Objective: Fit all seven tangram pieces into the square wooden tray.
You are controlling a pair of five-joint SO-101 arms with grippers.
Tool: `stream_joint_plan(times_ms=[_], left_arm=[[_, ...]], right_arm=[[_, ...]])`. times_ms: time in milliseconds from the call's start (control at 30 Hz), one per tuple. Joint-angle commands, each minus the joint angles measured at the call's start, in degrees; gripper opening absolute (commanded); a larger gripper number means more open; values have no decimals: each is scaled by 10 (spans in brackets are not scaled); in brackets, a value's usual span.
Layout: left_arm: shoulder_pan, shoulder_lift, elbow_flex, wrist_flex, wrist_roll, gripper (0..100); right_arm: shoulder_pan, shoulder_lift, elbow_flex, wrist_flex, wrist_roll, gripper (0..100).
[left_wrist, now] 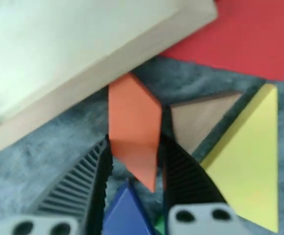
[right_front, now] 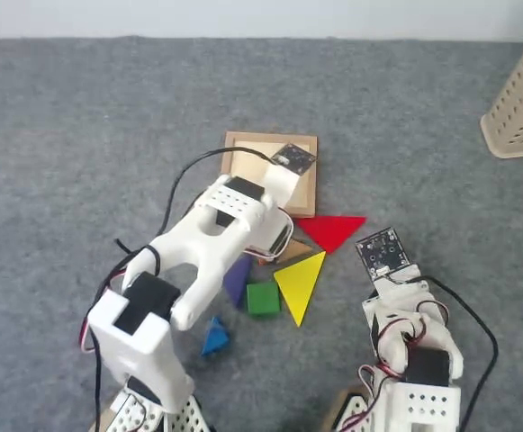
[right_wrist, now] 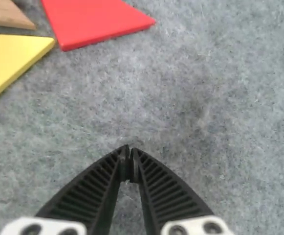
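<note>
Left gripper [left_wrist: 133, 143] is pinching the orange wooden parallelogram [left_wrist: 134, 115] by its long edges — probably light, stiff, slick; right gripper [right_wrist: 130, 151] clenched, empty.

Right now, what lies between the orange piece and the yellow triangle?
The brown triangle lies between the orange piece and the yellow triangle, flat on the grey carpet, as the left wrist view shows.
</note>
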Motion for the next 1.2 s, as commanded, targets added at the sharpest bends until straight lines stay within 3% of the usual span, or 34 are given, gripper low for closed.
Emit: stream_joint_plan(times_ms=[0,233,533,733,1033,1167], left_arm=[[36,-22,11,1,-13,10],[65,-159,80,4,-14,10],[-29,-338,128,-2,-38,11],[-98,-324,126,-72,-35,11],[-114,-267,129,-74,-14,11],[-179,-257,121,-86,19,12]], right_arm=[[7,-11,11,7,10,6],[7,-11,11,7,10,6],[8,-11,11,7,10,6],[8,-11,11,7,10,6],[5,-7,11,7,10,6],[5,-7,11,7,10,6]])
